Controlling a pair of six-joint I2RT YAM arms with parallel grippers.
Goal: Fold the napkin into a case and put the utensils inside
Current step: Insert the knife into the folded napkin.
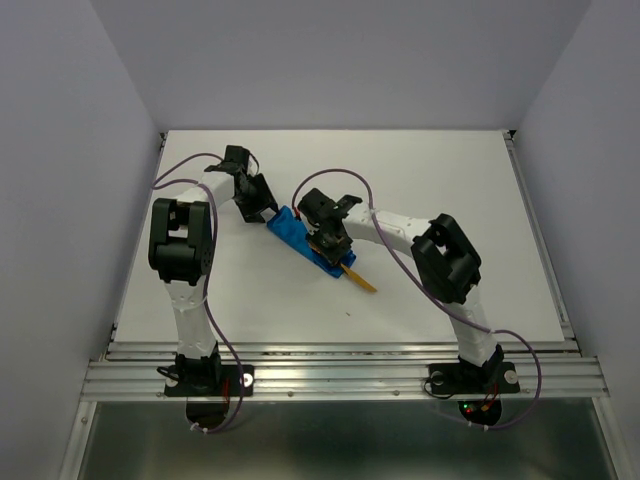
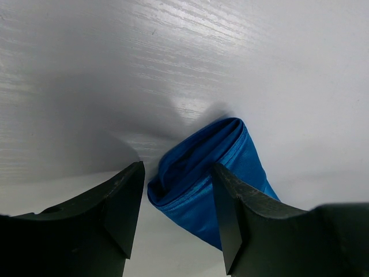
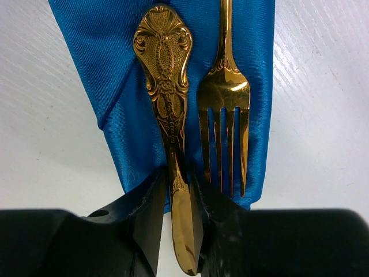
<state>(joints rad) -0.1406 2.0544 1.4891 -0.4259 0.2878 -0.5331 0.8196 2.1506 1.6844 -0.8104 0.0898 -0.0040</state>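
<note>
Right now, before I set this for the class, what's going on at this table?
Two robot arms are working on a folded blue napkin and gold cutlery on the white table. The right gripper has its fingers close on either side of an ornate-handled utensil, which lies on the cloth beside a fork. Whether it is pinching it is unclear. The left gripper is open at the napkin's other end, holding nothing.

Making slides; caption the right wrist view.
Jaws flank an ornate golden knife beside a golden fork on folded blue cloth.
</note>
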